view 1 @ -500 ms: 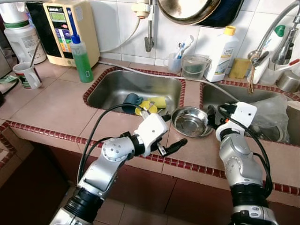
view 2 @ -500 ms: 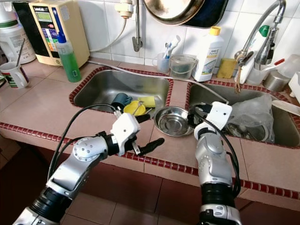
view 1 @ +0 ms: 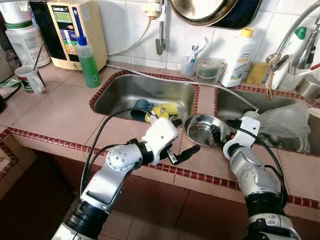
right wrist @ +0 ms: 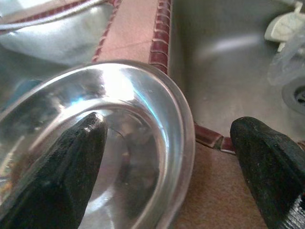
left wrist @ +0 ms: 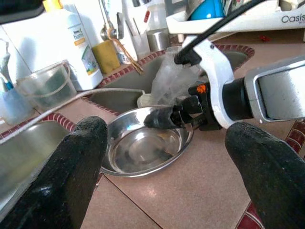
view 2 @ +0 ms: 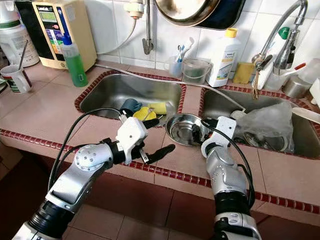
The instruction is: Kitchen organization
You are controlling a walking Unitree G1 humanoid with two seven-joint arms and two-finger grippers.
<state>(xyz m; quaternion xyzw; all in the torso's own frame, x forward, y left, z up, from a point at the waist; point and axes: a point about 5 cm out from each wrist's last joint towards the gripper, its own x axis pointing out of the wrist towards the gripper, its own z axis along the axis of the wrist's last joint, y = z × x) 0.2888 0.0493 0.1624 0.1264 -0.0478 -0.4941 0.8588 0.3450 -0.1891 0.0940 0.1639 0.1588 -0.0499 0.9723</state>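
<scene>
A shallow steel bowl (view 1: 202, 131) rests on the tiled strip between the two sinks, empty as far as I can see. My right gripper (view 1: 220, 134) is open at the bowl's right rim. In the right wrist view its fingers (right wrist: 57, 176) straddle that rim (right wrist: 183, 143), one over the bowl's inside and one outside. My left gripper (view 1: 183, 137) hovers open just left of the bowl above the counter's front edge, holding nothing. The left wrist view shows the bowl (left wrist: 143, 152) between its fingertips (left wrist: 71, 167), with the right gripper (left wrist: 164, 117) beyond.
The left sink (view 1: 120, 92) holds a blue cup (view 1: 141, 106) and a yellow sponge (view 1: 169, 108). The right sink has a crumpled plastic bag (view 1: 285, 120) under the tap (view 1: 300, 45). A green soap bottle (view 1: 88, 64), a mug (view 1: 29, 80) and a white bottle (view 1: 239, 57) stand along the counter.
My right gripper has dropped and reached in to the bowl's right rim, its wrist now lower. The left arm has barely moved.
</scene>
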